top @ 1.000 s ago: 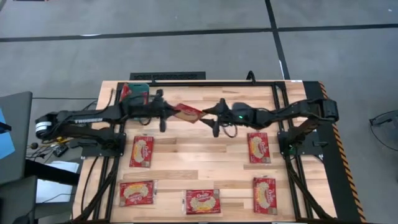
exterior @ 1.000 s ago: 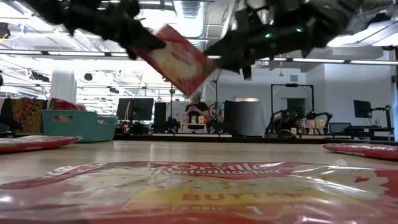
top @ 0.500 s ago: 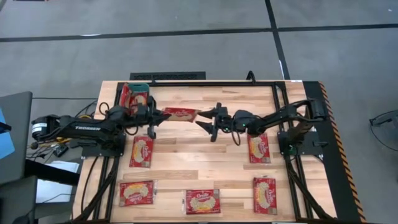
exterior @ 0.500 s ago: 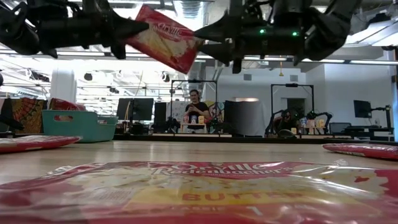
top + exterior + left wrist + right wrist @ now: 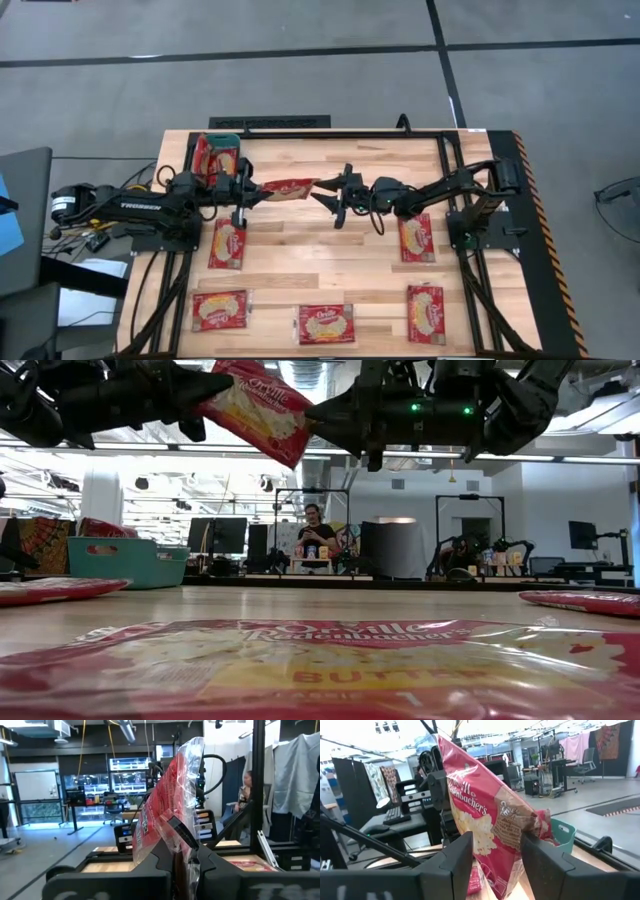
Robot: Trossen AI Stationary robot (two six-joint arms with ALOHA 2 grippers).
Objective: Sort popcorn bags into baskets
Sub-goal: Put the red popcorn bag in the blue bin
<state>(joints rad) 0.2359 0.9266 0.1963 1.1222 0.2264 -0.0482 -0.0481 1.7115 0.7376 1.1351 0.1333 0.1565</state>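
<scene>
High view: held a popcorn bag [image 5: 288, 186] in midair above the worktop [image 5: 330, 250], clamped in the left gripper [image 5: 258, 190] near the basket [image 5: 222, 150]; right gripper [image 5: 322, 188] spread open, apart from the bag's far end. Five more bags lay flat.

Low view: bag [image 5: 258, 410] tilted high overhead.

Left wrist view: fingers [image 5: 175, 851] pinched the bag's edge.

Right wrist view: open fingers [image 5: 454, 860] flanked the bag [image 5: 485, 820].

A red popcorn bag [image 5: 257, 410] hangs tilted high above the wooden table [image 5: 330, 603] between two dark grippers; another bag [image 5: 330, 660] lies close in front (a teal basket [image 5: 125, 561] sits far left).
</scene>
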